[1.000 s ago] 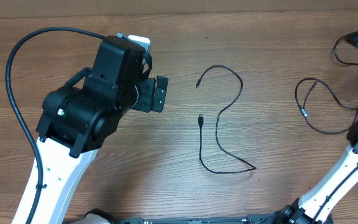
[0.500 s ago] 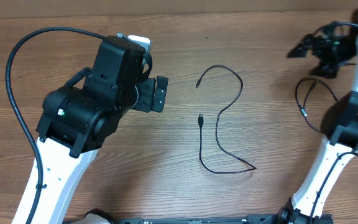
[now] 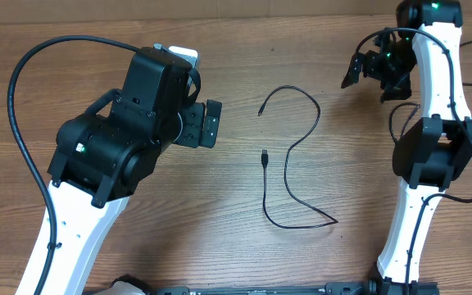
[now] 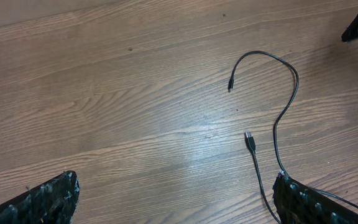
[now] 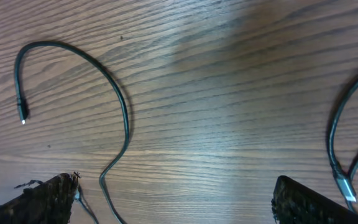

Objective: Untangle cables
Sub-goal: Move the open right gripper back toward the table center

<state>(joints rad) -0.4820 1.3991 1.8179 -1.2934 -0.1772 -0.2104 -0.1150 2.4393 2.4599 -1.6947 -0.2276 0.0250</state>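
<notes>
A brown wood-grain table (image 3: 342, 262) fills every view, bare apart from the cords and the two arms. In the middle lies one thin black cable (image 3: 285, 176), drawn out in a loose S. It arcs over at the top, runs down, doubles back through a sharp bend and rises to finish just below its own start. Its two small plug ends (image 4: 249, 139) sit near each other but apart, and the cord does not appear to cross itself. A second black cable (image 5: 330, 140) lies well to the right, with a silver-tipped plug (image 5: 348, 190) showing in the right wrist view. From overhead the right arm (image 3: 428, 156) hides most of it, so I cannot tell whether it is looped on itself. The two cords lie apart, not touching.

The left gripper (image 4: 174, 183) hovers left of the middle cable with its fingers spread wide and nothing between them. The right gripper (image 5: 176, 186) hangs to the right of the top arc of that cable, equally wide and empty.

These cords look light, limp and slick, and they lie flat on the wood. A pinch mid-run would likely slide or only drag a loop along. The stiffer plug ends, or the cord just behind them, look like the surest places to take hold. The raised sharp bend is a fair second choice.
</notes>
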